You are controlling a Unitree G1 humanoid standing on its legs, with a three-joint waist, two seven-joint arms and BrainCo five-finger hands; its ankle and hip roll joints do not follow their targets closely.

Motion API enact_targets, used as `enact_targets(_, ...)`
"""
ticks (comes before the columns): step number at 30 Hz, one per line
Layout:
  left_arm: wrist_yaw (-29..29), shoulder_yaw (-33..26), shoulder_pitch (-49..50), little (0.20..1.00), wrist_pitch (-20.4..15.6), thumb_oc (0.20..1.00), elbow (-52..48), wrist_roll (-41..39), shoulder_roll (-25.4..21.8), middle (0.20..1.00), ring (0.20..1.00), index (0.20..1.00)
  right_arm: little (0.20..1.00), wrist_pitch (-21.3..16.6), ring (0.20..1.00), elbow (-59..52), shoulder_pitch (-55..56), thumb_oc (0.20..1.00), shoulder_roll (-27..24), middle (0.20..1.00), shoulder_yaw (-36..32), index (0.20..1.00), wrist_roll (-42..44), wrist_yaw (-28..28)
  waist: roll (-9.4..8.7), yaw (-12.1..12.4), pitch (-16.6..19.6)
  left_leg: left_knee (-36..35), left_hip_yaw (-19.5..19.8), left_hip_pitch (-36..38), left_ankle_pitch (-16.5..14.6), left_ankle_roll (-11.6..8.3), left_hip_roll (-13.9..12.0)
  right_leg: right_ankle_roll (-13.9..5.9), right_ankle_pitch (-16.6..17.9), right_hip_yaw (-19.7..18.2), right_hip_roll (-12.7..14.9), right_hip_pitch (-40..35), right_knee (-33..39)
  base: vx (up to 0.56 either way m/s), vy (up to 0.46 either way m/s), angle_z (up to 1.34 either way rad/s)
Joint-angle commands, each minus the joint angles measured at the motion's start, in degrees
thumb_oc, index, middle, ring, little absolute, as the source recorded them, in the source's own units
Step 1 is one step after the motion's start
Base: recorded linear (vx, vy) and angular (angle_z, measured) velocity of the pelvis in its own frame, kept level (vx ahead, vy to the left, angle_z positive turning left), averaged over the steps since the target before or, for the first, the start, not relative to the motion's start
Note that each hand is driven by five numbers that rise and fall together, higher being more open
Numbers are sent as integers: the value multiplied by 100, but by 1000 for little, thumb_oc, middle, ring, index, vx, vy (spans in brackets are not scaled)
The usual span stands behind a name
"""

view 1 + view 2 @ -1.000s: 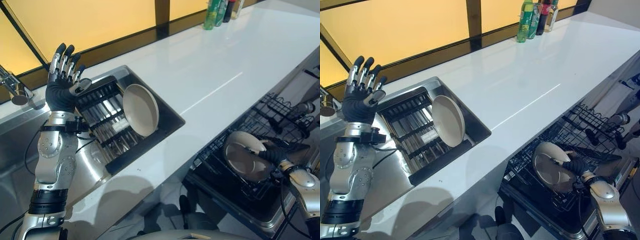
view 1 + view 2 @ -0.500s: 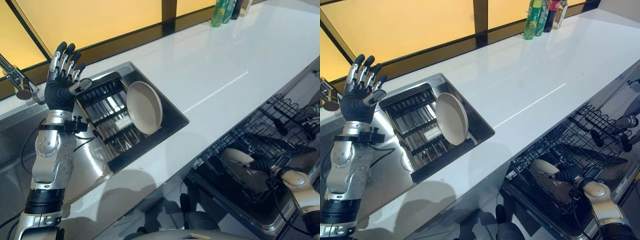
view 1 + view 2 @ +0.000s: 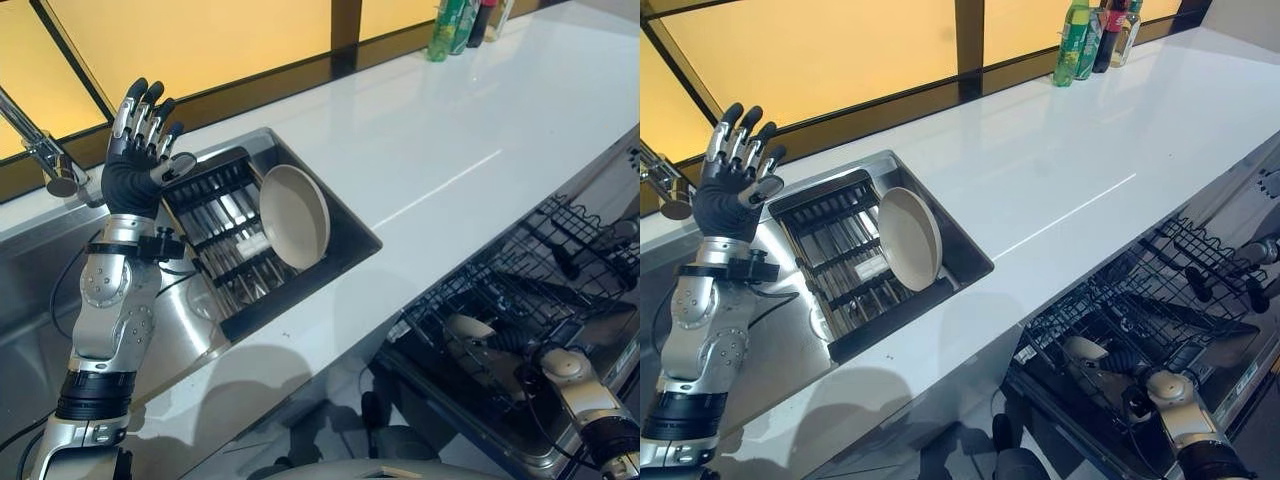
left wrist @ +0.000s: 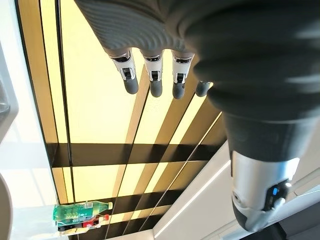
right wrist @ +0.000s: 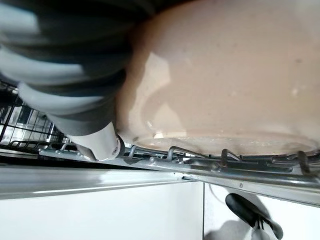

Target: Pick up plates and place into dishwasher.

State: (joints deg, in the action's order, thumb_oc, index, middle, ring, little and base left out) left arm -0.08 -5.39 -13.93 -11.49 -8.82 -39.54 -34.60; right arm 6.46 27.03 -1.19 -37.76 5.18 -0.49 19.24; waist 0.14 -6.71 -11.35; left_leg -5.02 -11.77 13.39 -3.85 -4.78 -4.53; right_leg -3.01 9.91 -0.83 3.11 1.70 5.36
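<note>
A cream plate (image 3: 295,217) stands on edge in the black dish rack (image 3: 215,235) inside the sink. My left hand (image 3: 140,160) is raised above the rack's far left corner, open with straight fingers and nothing in it. A second cream plate (image 3: 468,327) sits low among the wires of the dishwasher rack (image 3: 560,250) at the lower right. My right hand (image 3: 1127,362) reaches down into that rack and is shut on this plate (image 5: 225,75), with its thumb (image 5: 102,142) lying against the rim. Its fingers lie across the plate's face.
The white counter (image 3: 450,130) runs between the sink and the open dishwasher below its front edge. A faucet (image 3: 45,160) stands left of the sink. Bottles (image 3: 455,15) stand at the far end of the counter by the window.
My right hand has lowered the plate from above the wires deep into the dishwasher rack. The camera has shifted a little. The left hand stays raised.
</note>
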Motion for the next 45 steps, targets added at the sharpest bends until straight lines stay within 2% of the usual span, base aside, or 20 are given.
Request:
enact_targets(1,-30,78,-412,1000,-157,1000,278,-7,-264,1000,1000,1000,1000,-89,1000,-367,174,1000,156,1000,112,1000,-40,-188,-95,-74,274,2,392,-788,610,32,-215,-384,-579,283,358,-502,-217,5,44,0)
enact_targets(5,-41,-9,-265,1000,-221,1000,268,43,-207,1000,1000,1000,1000,50,1000,-937,208,1000,93,1000,-227,1000,-180,-323,-123,-127,328,2,350,-715,569,57,-206,-383,-600,248,337,-562,-218,9,40,0)
enact_targets(10,-5,-119,-108,1000,-302,1000,326,107,-162,1000,1000,1000,1000,-56,1000,-1574,152,1000,-55,1000,-755,1000,-138,-821,-130,-219,392,2,280,-612,516,73,-210,-391,-610,182,315,-621,-208,24,38,-1)
enact_targets(13,38,-212,3,1000,-336,1000,318,190,-134,1000,1000,1000,1000,-108,1000,-2201,70,1000,-100,1000,-1149,1000,303,-1084,-103,-291,426,2,221,-562,485,92,-214,-385,-622,112,290,-630,-204,16,44,-1)
enact_targets(15,55,-260,71,1000,-395,1000,329,297,-102,1000,1000,1000,1000,-377,1000,-2556,24,1000,-64,1000,-1349,1000,643,-1299,-82,-329,438,2,184,-533,468,101,-216,-377,-629,65,270,-634,-199,10,43,-2)
enact_targets(20,202,-452,252,1000,-472,1000,338,664,-101,1000,1000,1000,1000,-718,1000,-3430,142,1000,-100,1000,-1875,1000,467,-1540,-48,-443,560,2,106,-456,429,110,-231,-364,-667,-62,184,-645,-187,17,21,-8)
enact_targets(27,326,-441,313,1000,-579,1000,432,1069,-130,1000,1000,1000,1000,-1112,1000,-3878,143,1000,-247,1000,-2062,1000,472,-1654,-49,-482,647,45,82,-365,503,89,-365,-230,-788,-192,-31,-650,-312,12,-17,-5)
enact_targets(30,442,-361,342,1000,-595,1000,548,1736,-217,1000,1000,1000,1000,-1154,1000,-3995,114,1000,-350,1000,-2071,1000,507,-1700,-76,-469,623,318,110,-378,497,29,-454,-127,-843,-235,-132,-650,-420,21,-46,-8)
enact_targets(32,515,-321,352,1000,-616,1000,765,2052,-359,1000,1000,1000,1000,-1186,1000,-4064,59,1000,-463,1000,-2071,1000,602,-1698,-162,-460,580,1004,147,-546,375,15,-479,-22,-834,-273,-152,-597,-552,19,-70,-10)
enact_targets(34,657,-285,333,1000,-674,1000,950,2474,-484,1000,1000,1000,1000,-1258,1000,-4072,2,1000,-543,1000,-2047,1000,678,-1662,-235,-419,491,1767,311,-896,448,10,-502,66,-812,-330,-171,-564,-668,48,-54,-25)
enact_targets(35,769,-278,347,1000,-648,1000,1016,2839,-599,1000,1000,1000,1000,-1307,1000,-4089,-32,1000,-595,1000,-2018,1000,737,-1653,-269,-347,403,2089,565,-1149,565,44,-446,122,-789,-446,-203,-579,-725,103,11,-41)
enact_targets(37,1076,-312,425,1000,-626,1000,1181,3662,-870,1000,1000,1000,1000,-1364,1000,-4081,-176,1000,-664,1000,-1891,1000,801,-1626,-241,-144,287,1846,1207,-1394,580,173,-127,132,-813,-735,-285,-621,-802,148,118,-60)
enact_targets(38,1217,-336,484,1000,-634,1000,1267,4147,-989,1000,1000,1000,1000,-1416,1000,-4031,-260,1000,-696,1000,-1809,1000,839,-1656,-226,-46,245,1575,1406,-1430,709,201,-29,131,-784,-852,-318,-624,-826,169,176,-84)
enact_targets(40,1576,-326,613,1000,-706,1000,1455,4982,-1322,1000,1000,1000,1000,-1447,1000,-3950,-453,1000,-788,1000,-1622,1000,998,-1767,-168,190,188,1103,1734,-1605,976,157,107,134,-849,-1075,-394,-766,-785,191,158,-100)
enact_targets(41,1820,-292,689,1000,-714,1000,1630,5587,-1642,1000,1000,1000,1000,-1498,1000,-3918,-508,1000,-843,1000,-1555,1000,1099,-1789,-105,324,138,961,1895,-1861,1203,98,197,150,-906,-1224,-447,-897,-739,190,154,-173)
enact_targets(42,2067,-247,761,1000,-695,1000,1775,6156,-1909,1000,1000,1000,1000,-1564,1000,-3895,-505,1000,-875,1000,-1542,1000,1147,-1778,-72,382,103,974,1975,-1987,1263,83,259,149,-938,-1324,-449,-958,-724,127,171,-200)
enact_targets(45,2447,25,764,1000,-562,1000,2074,6774,-2402,1000,1000,1000,1000,-1676,1000,-3912,-449,1000,-963,1000,-1512,1000,1255,-1790,39,272,119,747,1854,-1798,1100,121,230,69,-975,-1260,-350,-828,-775,9,188,-65)
